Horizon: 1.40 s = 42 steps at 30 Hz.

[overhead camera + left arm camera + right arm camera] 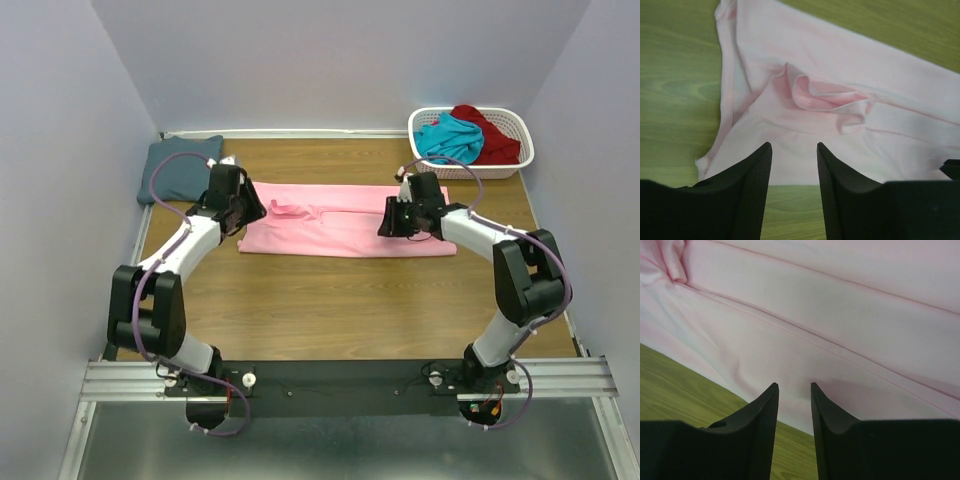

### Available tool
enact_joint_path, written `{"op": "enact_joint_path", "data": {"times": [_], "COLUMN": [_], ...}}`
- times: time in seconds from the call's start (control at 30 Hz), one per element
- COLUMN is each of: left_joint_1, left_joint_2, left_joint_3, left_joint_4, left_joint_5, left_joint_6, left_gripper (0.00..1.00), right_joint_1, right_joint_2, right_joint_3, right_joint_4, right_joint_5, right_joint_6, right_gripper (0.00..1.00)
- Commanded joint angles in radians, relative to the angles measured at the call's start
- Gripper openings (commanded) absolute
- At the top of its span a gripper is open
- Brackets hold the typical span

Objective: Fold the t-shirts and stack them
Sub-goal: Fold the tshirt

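Observation:
The light pink t-shirt (335, 220) lies as a long folded strip across the middle of the table, with a small raised crease (825, 97) near its left end. My left gripper (247, 213) hovers over the strip's left end, jaws open and empty (794, 146). My right gripper (388, 222) hovers over the strip's right part near its front edge, jaws open and empty (794, 386). The slate blue-grey t-shirt (180, 167) lies folded at the back left. The teal t-shirt (447, 137) and the dark red t-shirt (490, 135) lie in the basket.
The white slotted basket (516, 162) stands at the back right corner. Walls close in the table on the left, back and right. Bare wooden table (330, 300) lies between the pink strip and the arm bases.

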Motion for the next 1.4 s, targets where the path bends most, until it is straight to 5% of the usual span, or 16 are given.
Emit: {"op": "enact_joint_path", "data": {"times": [0.0, 0.43, 0.73, 0.97, 1.03, 1.23, 1.37], "left_joint_1": [0.004, 0.066, 0.075, 0.063, 0.049, 0.041, 0.043], "left_joint_2": [0.076, 0.194, 0.133, -0.020, -0.074, -0.086, -0.014], "left_joint_3": [-0.091, -0.160, -0.222, -0.211, -0.188, -0.171, -0.182], "left_joint_4": [-0.014, -0.037, -0.044, -0.060, -0.080, -0.070, -0.033], "left_joint_5": [-0.037, -0.062, -0.052, -0.008, -0.022, -0.080, -0.074], "left_joint_6": [-0.026, -0.043, -0.054, -0.052, -0.052, -0.068, -0.088], "left_gripper": [0.47, 0.44, 0.45, 0.77, 0.79, 0.77, 0.64], "right_joint_1": [0.003, -0.154, -0.299, -0.296, -0.297, -0.297, -0.302], "right_joint_2": [0.059, 0.189, 0.190, 0.007, -0.056, -0.136, -0.134], "right_joint_3": [0.028, 0.148, 0.198, 0.090, 0.036, -0.065, -0.134], "right_joint_4": [-0.046, -0.054, -0.055, -0.055, -0.057, -0.057, -0.055], "right_joint_5": [-0.023, 0.124, 0.204, 0.150, 0.199, 0.144, 0.097], "right_joint_6": [-0.030, -0.004, 0.048, 0.085, 0.108, 0.186, 0.235], "right_gripper": [0.39, 0.34, 0.34, 0.46, 0.47, 0.47, 0.44]}}
